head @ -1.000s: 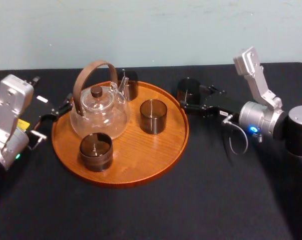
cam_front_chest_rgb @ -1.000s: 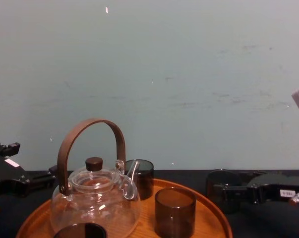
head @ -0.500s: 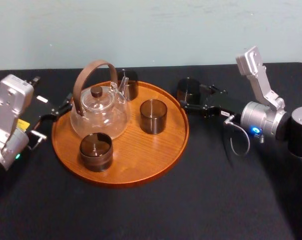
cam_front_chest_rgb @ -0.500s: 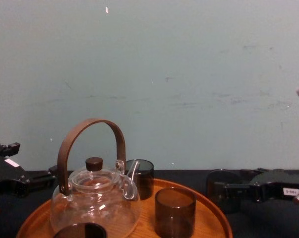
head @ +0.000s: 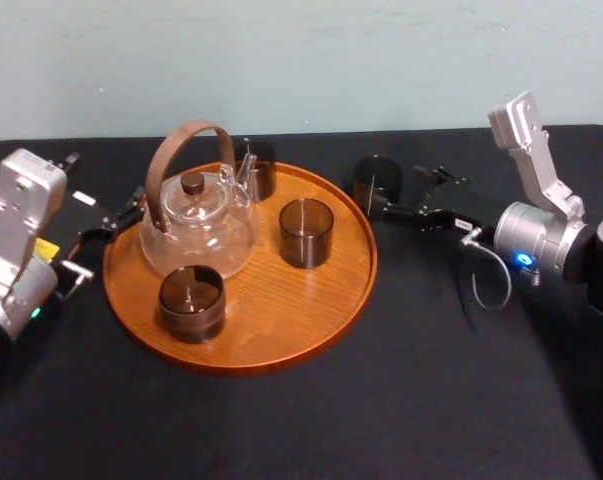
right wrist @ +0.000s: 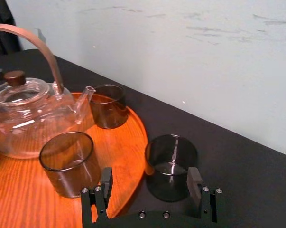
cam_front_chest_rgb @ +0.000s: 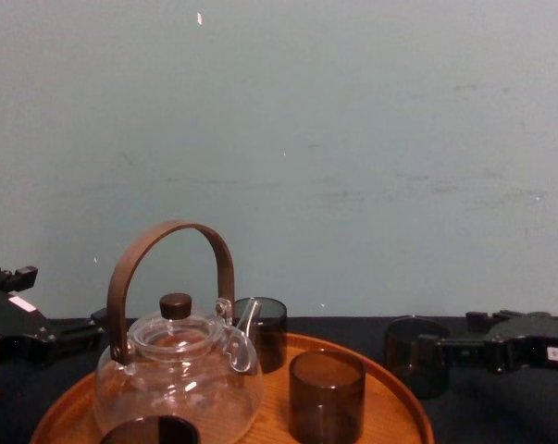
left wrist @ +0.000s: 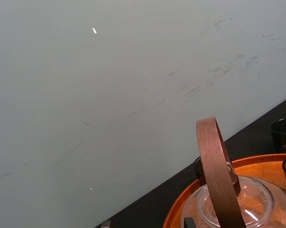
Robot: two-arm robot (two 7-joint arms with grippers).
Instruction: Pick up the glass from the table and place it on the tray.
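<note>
Smoked glass is your target: the glass (head: 377,181) stands upright on the black-clothed surface (head: 431,380). It is at about 2 o'clock from the tray (head: 281,325), just outside the rim and not on the wood.

Your right claw (right wrist: 150,178) reaches in low from 3 o'clock and is released, with its two fingers (right wrist: 106,183) spread to either side of the glass. In the right wrist view the glass sits between them, much nearer one finger than the other (whether that one touches the glass wall, you cannot tell). The glass's base rests on the cloth.

On the tray, the clear teapot (head: 196,225) stands upright toward 9 o'clock, with its lid on and its brown hoop handle raised. The back glass (head: 254,170) is at 12 o'clock, just beside the spout. The middle glass (head: 306,232) stands at 3 o'clock from the teapot, and the front glass (head: 192,303) at 6 o'clock from it.

Your left claw (head: 121,215) sits at 9 o'clock from the tray, just off the rim and near the teapot's handle. It is released.
</note>
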